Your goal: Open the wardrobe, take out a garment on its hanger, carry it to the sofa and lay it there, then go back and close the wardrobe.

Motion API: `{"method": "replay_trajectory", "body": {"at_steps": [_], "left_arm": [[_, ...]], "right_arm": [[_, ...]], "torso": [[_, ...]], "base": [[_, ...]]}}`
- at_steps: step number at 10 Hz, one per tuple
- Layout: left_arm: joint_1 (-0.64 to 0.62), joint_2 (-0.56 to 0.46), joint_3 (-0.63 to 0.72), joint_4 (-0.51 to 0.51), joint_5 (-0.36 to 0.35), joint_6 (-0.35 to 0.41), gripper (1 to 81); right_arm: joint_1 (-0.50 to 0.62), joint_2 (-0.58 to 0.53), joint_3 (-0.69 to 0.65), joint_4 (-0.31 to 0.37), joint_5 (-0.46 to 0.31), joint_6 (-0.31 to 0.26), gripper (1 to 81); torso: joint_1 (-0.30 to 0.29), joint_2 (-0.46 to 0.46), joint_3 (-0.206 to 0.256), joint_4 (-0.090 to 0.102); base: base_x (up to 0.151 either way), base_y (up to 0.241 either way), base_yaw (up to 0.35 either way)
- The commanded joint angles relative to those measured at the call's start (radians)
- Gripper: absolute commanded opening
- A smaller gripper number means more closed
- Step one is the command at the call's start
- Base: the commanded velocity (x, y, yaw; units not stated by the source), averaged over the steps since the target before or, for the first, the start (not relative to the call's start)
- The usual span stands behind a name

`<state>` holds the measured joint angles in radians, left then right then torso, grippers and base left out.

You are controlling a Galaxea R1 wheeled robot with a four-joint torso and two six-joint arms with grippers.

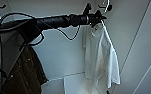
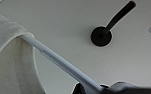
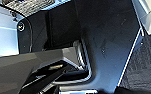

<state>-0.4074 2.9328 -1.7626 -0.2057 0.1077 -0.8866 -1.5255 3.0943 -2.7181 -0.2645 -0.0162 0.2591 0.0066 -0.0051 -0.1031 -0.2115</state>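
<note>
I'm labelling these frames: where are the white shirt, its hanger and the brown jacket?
white shirt [image 1: 101, 57], head view, front panel.
hanger [image 2: 63, 65], left wrist view, its white bar.
brown jacket [image 1: 24, 75], head view, lower front.

White wardrobe [image 1: 61, 57] interior, black hook [image 2: 108, 30], shirt [image 1: 101, 60] hanging

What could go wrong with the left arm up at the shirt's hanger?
1. The left gripper sits at the hanger close under a black hook; the hanger may catch on lift-off.
2. The white shirt hangs loose and could slide off.
3. The brown jacket hangs by the arm's cable.
</note>
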Motion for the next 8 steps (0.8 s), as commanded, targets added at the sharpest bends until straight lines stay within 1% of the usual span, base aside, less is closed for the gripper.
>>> {"method": "replay_trajectory", "body": {"at_steps": [1, 2, 3, 4, 5, 6, 8], "left_arm": [[-0.198, -0.006, -0.017, 0.029, -0.04, 0.02, 1.0], [-0.193, -0.004, -0.022, 0.032, -0.022, 0.02, 1.0], [-0.192, -0.004, -0.023, 0.035, -0.016, 0.02, 1.0], [-0.182, -0.009, -0.022, 0.037, -0.016, 0.021, 1.0], [-0.169, -0.023, -0.011, 0.035, -0.022, 0.023, 1.0], [-0.152, -0.05, 0.042, 0.035, -0.034, 0.029, 1.0], [-0.109, -0.099, 0.13, 0.037, -0.098, 0.031, 1.0]], "right_arm": [[0.04, 0.002, 0.009, 0.001, -0.044, -0.001, 81.1], [0.041, 0.0, 0.011, 0.001, -0.042, -0.001, 81.1], [0.043, 0.0, 0.011, 0.001, -0.042, -0.001, 81.1], [0.043, 0.0, 0.011, 0.001, -0.042, -0.001, 81.1], [0.041, 0.0, 0.011, 0.001, -0.042, -0.001, 81.1], [0.04, 0.0, 0.011, -0.001, -0.042, -0.001, 81.1], [0.041, 0.0, 0.011, -0.002, -0.042, -0.001, 81.1]], "torso": [[0.0, 0.0, 0.0, -0.005], [0.0, 0.0, 0.0, 0.027], [0.0, 0.0, 0.0, 0.047], [0.0, 0.0, 0.0, 0.053], [0.0, 0.0, 0.0, 0.052], [0.0, 0.0, 0.0, 0.052], [0.0, 0.0, 0.0, 0.052]], "base": [[0.0, 0.0, 0.0], [0.0, 0.0, 0.0], [0.0, 0.0, 0.0], [0.0, 0.0, 0.0], [0.0, 0.0, 0.0], [0.0, 0.0, 0.0], [0.0, 0.0, 0.0]]}}
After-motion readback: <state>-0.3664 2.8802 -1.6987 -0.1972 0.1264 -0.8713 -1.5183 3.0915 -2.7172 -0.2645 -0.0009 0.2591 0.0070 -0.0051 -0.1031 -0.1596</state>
